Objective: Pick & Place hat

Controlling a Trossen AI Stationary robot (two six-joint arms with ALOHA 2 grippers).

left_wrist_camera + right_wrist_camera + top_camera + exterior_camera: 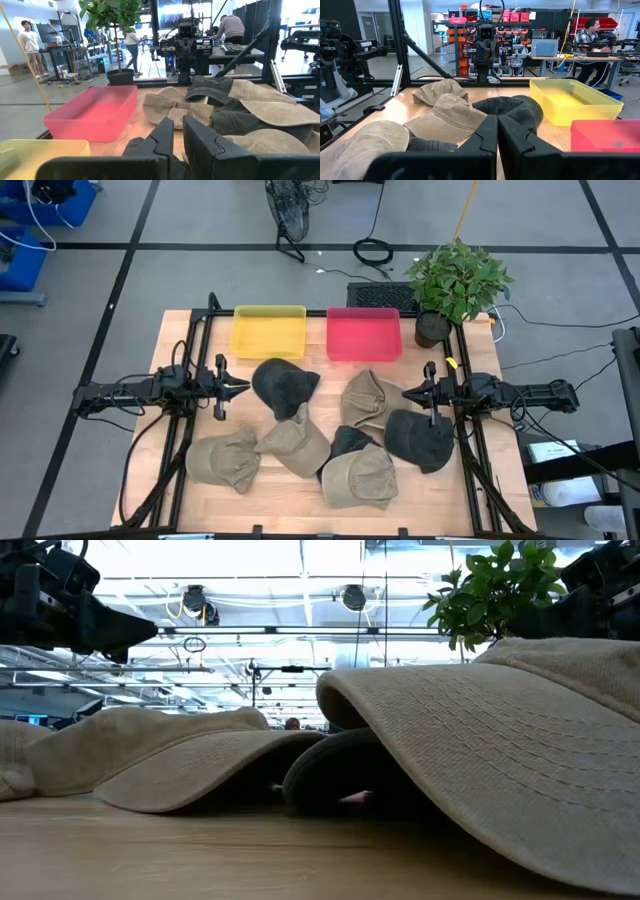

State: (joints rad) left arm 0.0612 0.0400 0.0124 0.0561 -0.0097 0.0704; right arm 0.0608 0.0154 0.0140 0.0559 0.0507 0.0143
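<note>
The hats are soft fabric caps, judged light and limp in the crown, stiffer only at the brim; a pinch on a crown fold or on the brim edge should hold, though the cloth will likely sag and drag on its neighbours. Seven caps lie in a loose heap across the lower centre of the high view. A dark grey cap [284,386] sits nearest the bins, at centre. Tan caps lie at lower left [222,458], at centre [296,443], at lower centre [360,479] and at centre right [368,397]. A second dark cap [420,438] lies at right, and a third dark one [347,442] is mostly buried under the tan caps. Several caps overlap, so lifting one from the middle may pull another along; the outer caps are the freer picks. The left gripper [236,387] hovers at centre left, just beside the dark grey cap, fingers nearly pressed together with a narrow gap and pinching nothing. The right gripper [410,393] hovers at centre right, above the edge of the centre-right tan cap, fingers pressed together and empty. The yellow bin [268,332] and the pink bin [363,333] stand side by side at upper centre, both empty. A potted plant [455,283] stands at the upper right corner of the table [180,350], near the pink bin, where its leaves could foul a carry from the right.
</note>
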